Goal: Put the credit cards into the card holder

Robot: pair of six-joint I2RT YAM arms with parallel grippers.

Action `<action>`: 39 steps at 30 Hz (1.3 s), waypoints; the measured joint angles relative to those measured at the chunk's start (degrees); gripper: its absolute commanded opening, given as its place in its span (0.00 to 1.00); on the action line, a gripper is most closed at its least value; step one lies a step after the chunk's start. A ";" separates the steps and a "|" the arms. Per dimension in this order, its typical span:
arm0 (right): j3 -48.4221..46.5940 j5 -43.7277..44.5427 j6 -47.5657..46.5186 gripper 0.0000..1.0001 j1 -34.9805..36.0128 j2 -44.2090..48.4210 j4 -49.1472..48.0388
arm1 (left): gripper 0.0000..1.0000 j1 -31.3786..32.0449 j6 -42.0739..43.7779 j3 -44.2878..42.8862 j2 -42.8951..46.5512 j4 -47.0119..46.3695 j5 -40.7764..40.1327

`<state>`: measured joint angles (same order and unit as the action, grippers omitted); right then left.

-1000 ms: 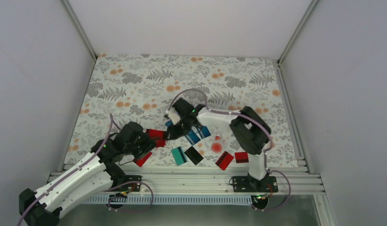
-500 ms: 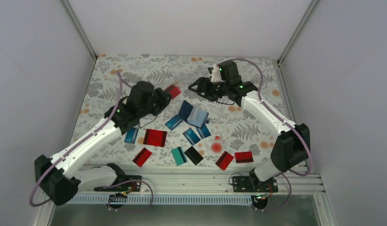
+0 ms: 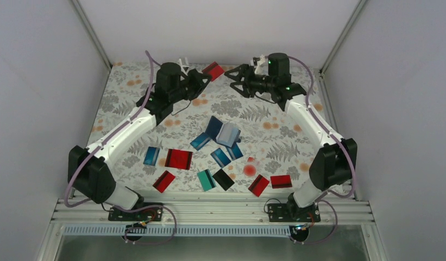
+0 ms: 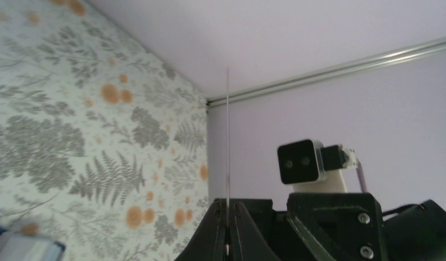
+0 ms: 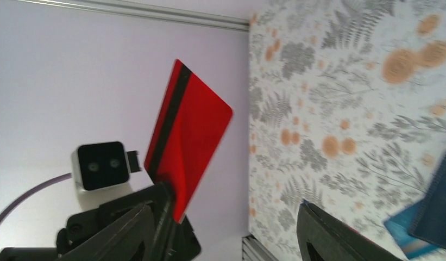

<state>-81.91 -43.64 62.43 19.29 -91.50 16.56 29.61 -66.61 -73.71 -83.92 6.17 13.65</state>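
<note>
Well, my left gripper (image 3: 205,77) pinches a red card (image 3: 213,70) jutting past its fingertips (image 4: 244,231); my right gripper (image 3: 232,80) stands spread just beside it.

Both swung far: left tool (image 3: 206,76) lifting red card (image 3: 213,70), right tool (image 3: 232,76) opposite.

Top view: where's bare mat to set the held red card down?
Bare mat lies between the card holder and the right arm, and beyond the holder toward the far wall. Crowded: the near strip, from the blue card to the rightmost red card.
</note>
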 measured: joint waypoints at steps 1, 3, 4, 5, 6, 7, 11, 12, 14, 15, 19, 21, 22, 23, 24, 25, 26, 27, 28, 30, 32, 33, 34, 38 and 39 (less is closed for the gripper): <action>-1.09 -0.46 0.87 0.64 0.00 -0.72 -1.07 | 0.02 -0.24 0.07 -0.59 -0.50 -0.98 1.01; -2.75 -1.14 2.27 0.61 -0.04 -1.88 -2.84 | 0.02 -0.59 0.17 -1.68 -1.27 -1.97 2.75; -3.39 -1.42 3.08 0.59 -0.07 -2.38 -3.96 | 0.03 -0.76 0.22 -2.43 -1.84 -2.58 3.67; -3.82 -1.79 3.89 0.57 -0.09 -2.86 -4.85 | 0.02 -0.92 0.24 -3.15 -2.36 -3.08 4.35; -4.22 -2.12 4.55 0.55 -0.09 -3.41 -5.70 | 0.02 -1.03 0.26 -3.82 -2.93 -3.74 5.14; -4.59 -2.45 5.01 0.52 -0.09 -3.93 -6.29 | 0.02 -1.11 0.26 -4.31 -3.41 -4.37 5.79; -6.60 -3.30 7.37 0.32 -0.09 -6.97 -8.46 | 0.02 -1.36 0.26 -4.83 -4.48 -5.79 8.11; -7.04 -3.43 7.85 0.29 -0.09 -7.63 -8.90 | 0.02 -1.38 0.26 -4.83 -4.70 -6.14 8.52; -8.02 -3.74 8.63 0.21 -0.09 -8.57 -9.62 | 0.02 -1.53 0.26 -4.94 -5.22 -6.32 9.07; -8.46 -3.78 8.68 0.16 -0.09 -8.81 -9.77 | 0.02 -1.66 0.26 -4.98 -5.60 -6.54 9.42; -10.14 -3.82 10.29 0.04 -0.15 -9.29 -10.71 | 0.02 -2.05 0.22 -5.84 -6.40 -7.28 9.94; -10.38 -4.11 10.88 0.04 -0.24 -9.31 -11.85 | 0.02 -2.25 0.15 -6.23 -6.58 -7.43 10.21; -10.43 -4.24 11.19 0.04 -0.26 -9.31 -12.39 | 0.02 -2.32 0.13 -6.47 -6.62 -7.48 10.34; -10.43 -4.42 11.56 0.04 -0.31 -9.35 -12.83 | 0.02 -2.38 0.09 -6.64 -6.69 -7.50 10.47; -10.43 -4.48 11.78 0.04 -0.33 -9.38 -13.16 | 0.02 -2.43 0.02 -6.67 -6.71 -7.61 10.56; -10.43 -4.59 12.02 0.04 -0.35 -9.38 -13.44 | 0.02 -2.47 -0.04 -6.69 -6.73 -7.72 10.62; -10.43 -4.63 12.17 0.04 -0.37 -9.40 -13.75 | 0.02 -2.49 -0.04 -6.75 -6.78 -7.78 10.64; -10.43 -4.66 12.35 0.04 -0.37 -9.42 -14.01 | 0.02 -2.49 -0.07 -6.84 -6.78 -7.80 10.67; -10.43 -4.70 12.46 0.04 -0.37 -9.44 -14.32 | 0.02 -2.49 -0.09 -6.99 -6.80 -7.78 10.71; -10.43 -4.98 13.22 0.04 -0.46 -9.46 -15.15 | 0.03 -2.56 -0.11 -7.37 -6.88 -7.80 10.88; -10.43 -5.27 14.01 0.04 -0.59 -9.49 -16.00 | 0.06 -2.60 -0.11 -7.78 -7.04 -7.80 11.08; -10.34 -5.49 14.36 0.04 -0.63 -9.51 -16.57 | 0.09 -2.62 -0.09 -7.93 -7.10 -7.80 11.21; -10.23 -5.68 14.60 0.04 -0.68 -9.51 -17.20 | 0.11 -2.62 -0.04 -8.04 -7.13 -7.76 11.30; -9.88 -6.43 15.58 0.04 -0.74 -9.55 -19.76 | 0.24 -2.67 0.81 -8.15 -7.13 -7.23 11.80; -9.81 -6.71 15.61 0.04 -0.74 -9.57 -20.41 | 0.27 -2.64 1.07 -8.15 -7.13 -7.06 12.00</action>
<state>-91.72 -50.35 78.04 18.55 -101.08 -3.86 26.96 -65.54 -81.87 -91.05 -0.89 25.65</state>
